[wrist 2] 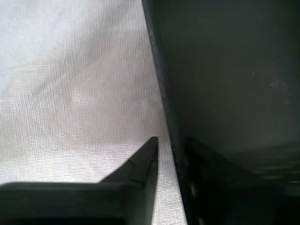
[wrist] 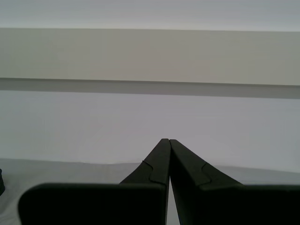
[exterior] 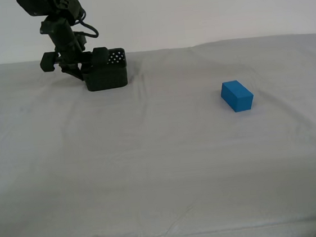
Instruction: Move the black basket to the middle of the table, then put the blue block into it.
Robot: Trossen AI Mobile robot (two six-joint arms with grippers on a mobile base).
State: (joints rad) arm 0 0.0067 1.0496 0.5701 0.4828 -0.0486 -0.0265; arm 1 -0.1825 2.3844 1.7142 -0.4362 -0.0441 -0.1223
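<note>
The black basket (exterior: 107,73) stands left of centre at the far edge of the table (exterior: 153,175) in the exterior view. My second gripper (exterior: 87,66) is shut on the basket's wall at its left end. In the second wrist view one finger lies outside over the cloth and the other inside, with the dark basket wall (wrist 2: 234,84) between them at the gripper (wrist 2: 174,151). The blue block (exterior: 237,96) lies alone on the cloth at the exterior view's right, far from the basket. My first gripper (wrist: 168,141) is shut and empty, facing a pale wall; it does not show in the exterior view.
The wrinkled grey-white cloth (wrist 2: 70,93) covers the whole table. A plain white wall (exterior: 203,6) stands behind the table's far edge. Only the basket, the block and one arm show on the table.
</note>
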